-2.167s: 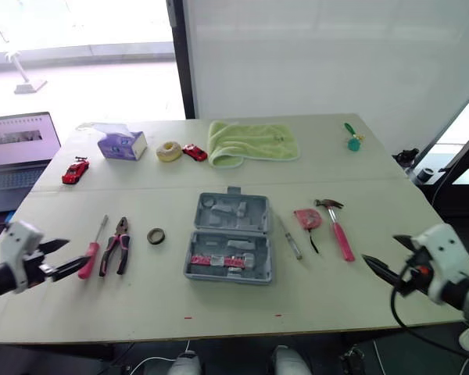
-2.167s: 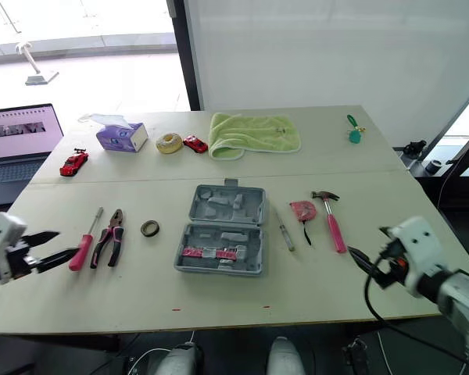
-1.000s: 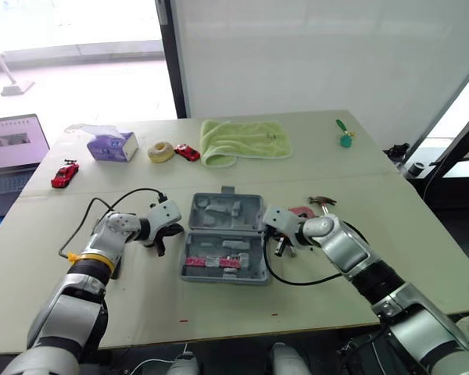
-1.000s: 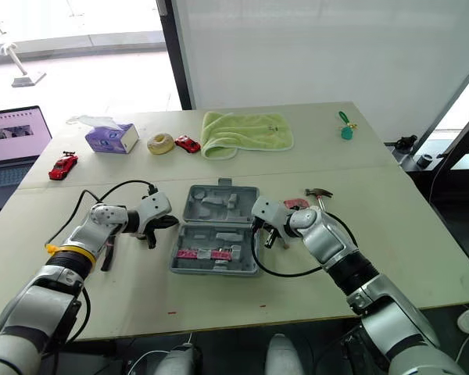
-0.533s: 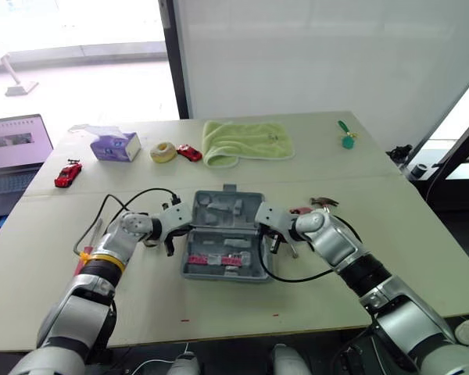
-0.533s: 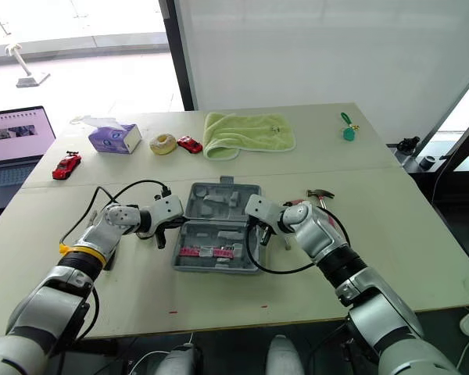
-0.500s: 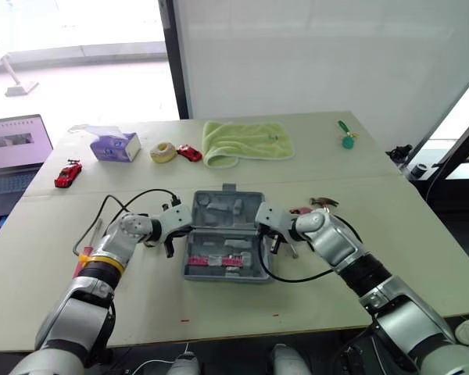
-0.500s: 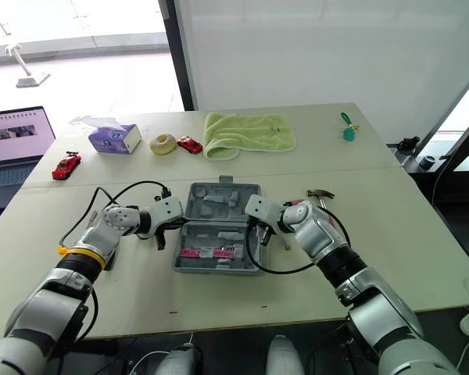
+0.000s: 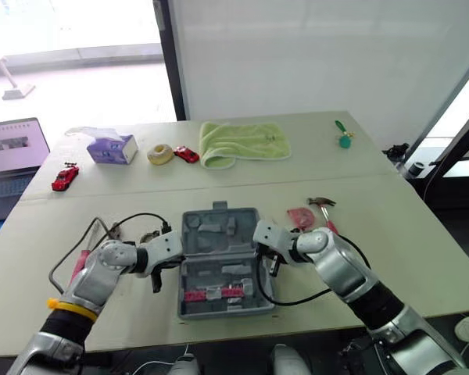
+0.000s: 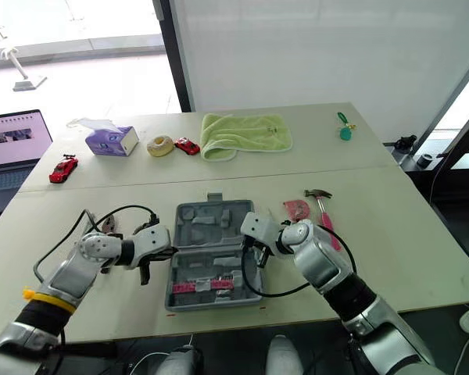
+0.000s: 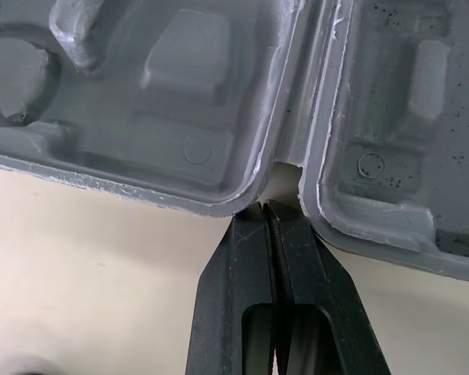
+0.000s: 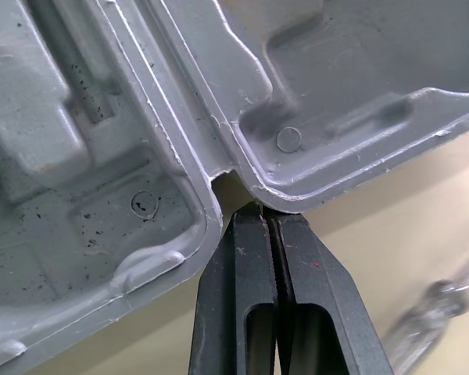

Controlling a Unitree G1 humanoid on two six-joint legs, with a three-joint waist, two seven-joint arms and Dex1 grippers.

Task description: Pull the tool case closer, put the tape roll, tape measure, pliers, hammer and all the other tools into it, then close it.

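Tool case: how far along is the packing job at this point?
Done: the tool case lies open near the front edge of the table, but the pull is still under way. In hand: the left claw and right claw, both shut, press at its hinge notches. Remaining: the hammer and tape measure lie outside it on the table; the rest of the pull, loading and closing remain.

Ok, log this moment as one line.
tool case: open | left gripper: shut, tip at hinge notch | right gripper: shut, tip at opposite hinge notch | hammer, tape measure: outside case
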